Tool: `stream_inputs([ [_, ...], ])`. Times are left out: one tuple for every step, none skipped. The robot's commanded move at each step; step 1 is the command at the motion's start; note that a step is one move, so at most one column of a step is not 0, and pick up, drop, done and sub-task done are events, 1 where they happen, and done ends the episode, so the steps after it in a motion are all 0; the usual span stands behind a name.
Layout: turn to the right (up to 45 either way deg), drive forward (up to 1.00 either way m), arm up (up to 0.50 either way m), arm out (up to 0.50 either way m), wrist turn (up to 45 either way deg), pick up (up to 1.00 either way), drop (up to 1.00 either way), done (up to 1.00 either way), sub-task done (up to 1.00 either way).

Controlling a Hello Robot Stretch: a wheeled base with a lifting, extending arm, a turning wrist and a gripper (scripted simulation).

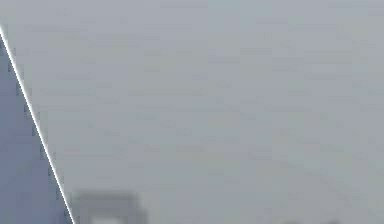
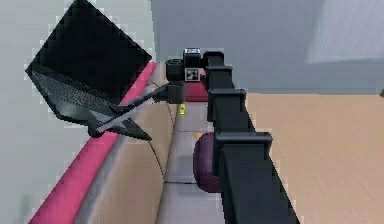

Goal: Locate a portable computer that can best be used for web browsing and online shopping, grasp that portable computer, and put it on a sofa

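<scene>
A black laptop (image 2: 85, 65), lid open and tilted, hangs at the far end of my gripper (image 2: 115, 115), clear of the sofa beneath it, so the gripper holds the laptop. The arm (image 2: 235, 130) rises from the arm side view's bottom edge to the two white squares (image 2: 195, 55). Under the laptop and the arm runs a sofa (image 2: 135, 180) with tan cushions and a magenta edge (image 2: 70, 190). The laptop's backdrop is a pale grey wall.
A round purple cushion (image 2: 205, 160) lies on the sofa beside the arm, with a small yellow thing (image 2: 184, 110) farther along. Tan floor (image 2: 320, 150) spreads on the arm side view's right. A grey wall (image 1: 220, 100) stands close in the forward view.
</scene>
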Motion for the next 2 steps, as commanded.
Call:
stream_inputs([
  [0.0,0.0,0.0,0.0,-45.0,0.0,0.0,0.0,0.0],
  [0.0,0.0,0.0,0.0,-3.0,0.0,0.0,0.0,0.0],
])
